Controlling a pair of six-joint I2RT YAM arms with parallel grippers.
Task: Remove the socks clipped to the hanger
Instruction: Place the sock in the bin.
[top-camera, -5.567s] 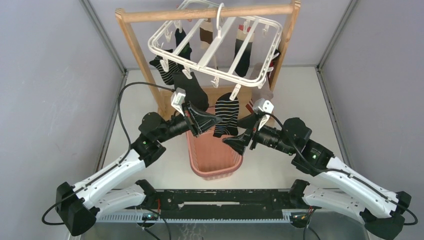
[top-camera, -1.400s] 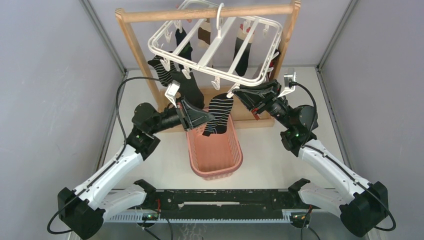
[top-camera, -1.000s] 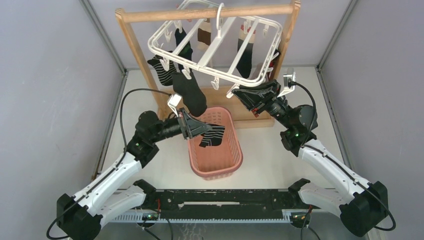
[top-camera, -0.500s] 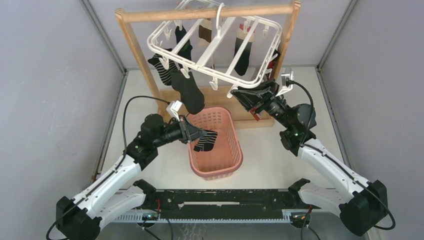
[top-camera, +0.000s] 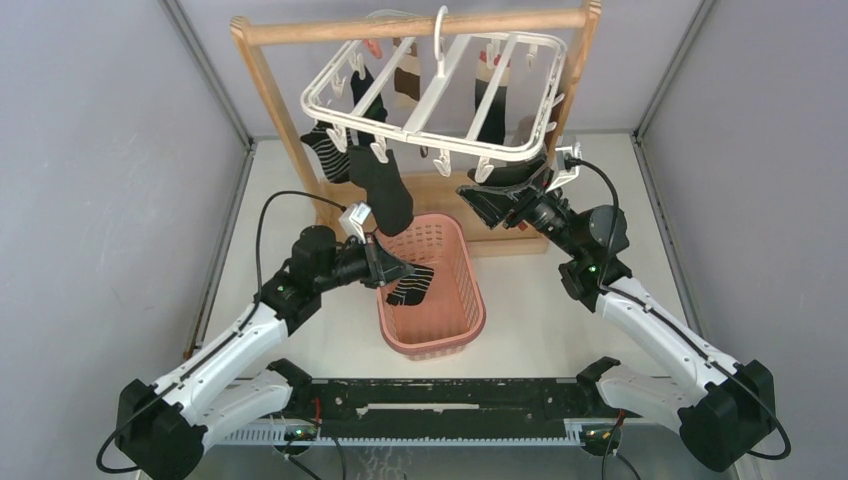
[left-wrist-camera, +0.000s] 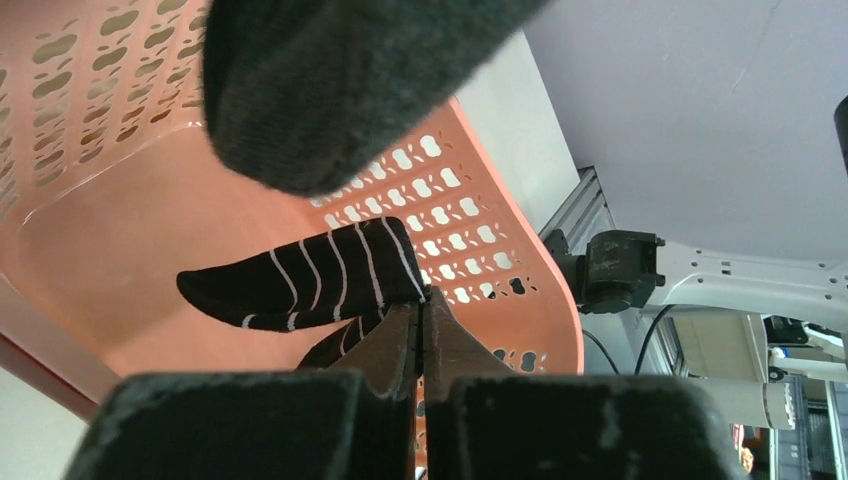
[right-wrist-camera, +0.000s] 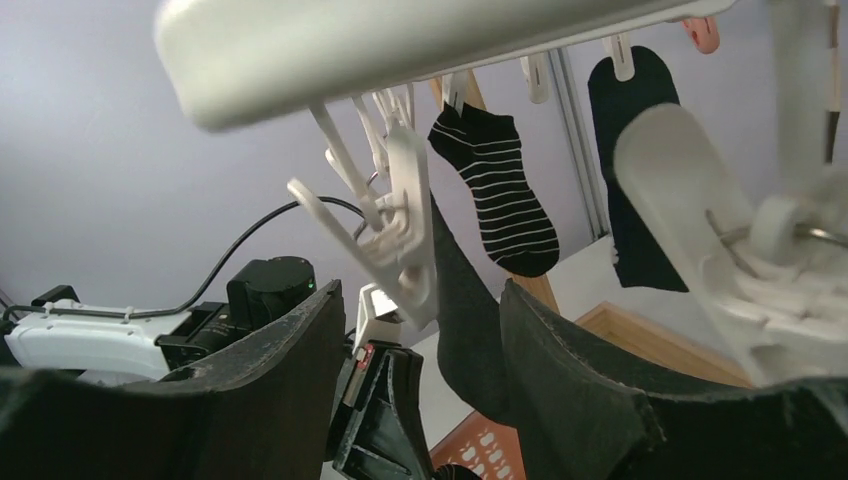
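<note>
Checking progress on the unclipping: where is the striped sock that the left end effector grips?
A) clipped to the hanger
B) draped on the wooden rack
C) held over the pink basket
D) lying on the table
C: the left end effector pinches the striped sock, which hangs over the inside of the pink basket.

Soft, even light is falling from above in the top view, keeping the worktop (top-camera: 560, 300) bright and leaving only faint shadows beside the basket (top-camera: 462, 270). The walls are leaning outward at that view's edges. In the left wrist view, a black sock (left-wrist-camera: 330, 90) close to the lens is blurring, while the striped sock (left-wrist-camera: 310, 275) is showing crisp. In the right wrist view, the hanger (right-wrist-camera: 400, 30) is glaring white and smearing out of focus.
</note>
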